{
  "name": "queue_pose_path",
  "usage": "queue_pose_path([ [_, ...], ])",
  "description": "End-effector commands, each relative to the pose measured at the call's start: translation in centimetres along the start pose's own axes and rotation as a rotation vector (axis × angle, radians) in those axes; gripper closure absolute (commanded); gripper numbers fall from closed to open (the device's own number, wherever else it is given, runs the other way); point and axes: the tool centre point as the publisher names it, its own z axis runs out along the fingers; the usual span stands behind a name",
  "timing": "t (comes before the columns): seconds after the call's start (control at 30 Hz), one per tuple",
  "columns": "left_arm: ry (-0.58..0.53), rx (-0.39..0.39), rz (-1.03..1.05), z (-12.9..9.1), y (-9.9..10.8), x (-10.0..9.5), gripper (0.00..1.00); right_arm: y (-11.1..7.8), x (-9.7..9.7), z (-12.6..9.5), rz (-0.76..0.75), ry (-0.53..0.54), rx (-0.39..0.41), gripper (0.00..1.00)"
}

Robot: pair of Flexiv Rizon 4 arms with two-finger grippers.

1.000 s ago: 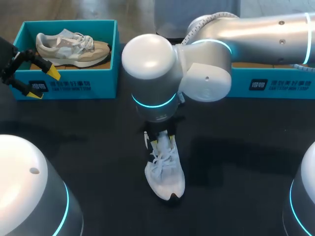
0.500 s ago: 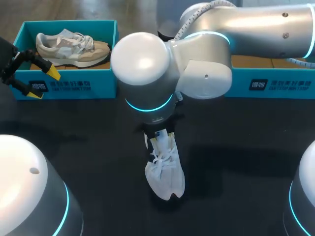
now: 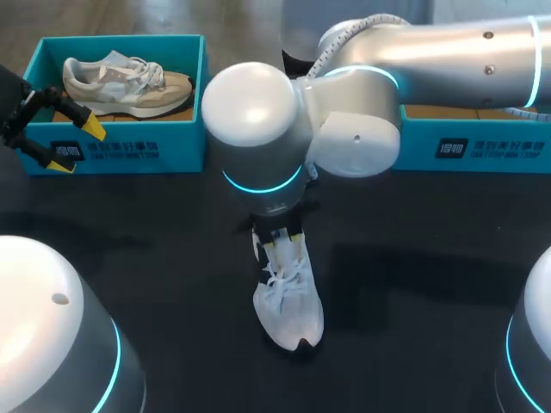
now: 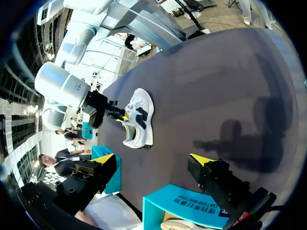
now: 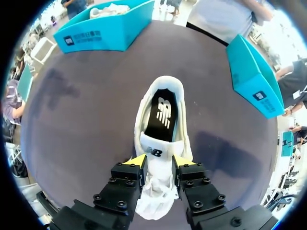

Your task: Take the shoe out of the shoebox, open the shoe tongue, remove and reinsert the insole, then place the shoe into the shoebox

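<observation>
White fabric shoe (image 3: 288,301), tongue (image 5: 154,154) pinched between right jaws (black insole (image 5: 161,115) inside).

The bench (image 3: 413,284) presented a dark, matte surface. At its far left corner stood a teal box (image 3: 129,155) containing a beige-and-grey sneaker (image 3: 120,82), toe toward the box's right wall.

The shoe (image 3: 291,311) is white, its insole (image 5: 162,115) black, the shoebox (image 3: 129,153) teal, the table (image 3: 413,335) dark.

A robotics lab bench: dark table (image 3: 413,284), teal shoeboxes (image 3: 120,157), robot arms (image 3: 448,52).
</observation>
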Motion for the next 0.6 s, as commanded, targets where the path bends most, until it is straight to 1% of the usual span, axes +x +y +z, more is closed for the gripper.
queue_pose_path([
  [0.03, 0.001, 0.000, 0.001, 0.0, 0.0, 0.0, 0.00, 0.6, -0.5, 1.2, -0.007, 0.016, 0.016, 0.69],
  [0.23, 0.001, 0.000, 0.001, 0.0, 0.0, 0.0, 0.00, 1.0, -0.7, 2.6, -0.018, 0.033, 0.041, 0.69],
  [0.4, 0.001, 0.000, 0.001, 0.0, 0.0, 0.0, 0.00, 1.1, -0.7, 2.9, -0.025, 0.051, 0.039, 0.69],
  [0.6, 0.001, 0.000, 0.001, 0.0, 0.0, 0.0, 0.00, 1.4, -1.3, -0.6, -0.059, 0.034, -0.037, 0.68],
])
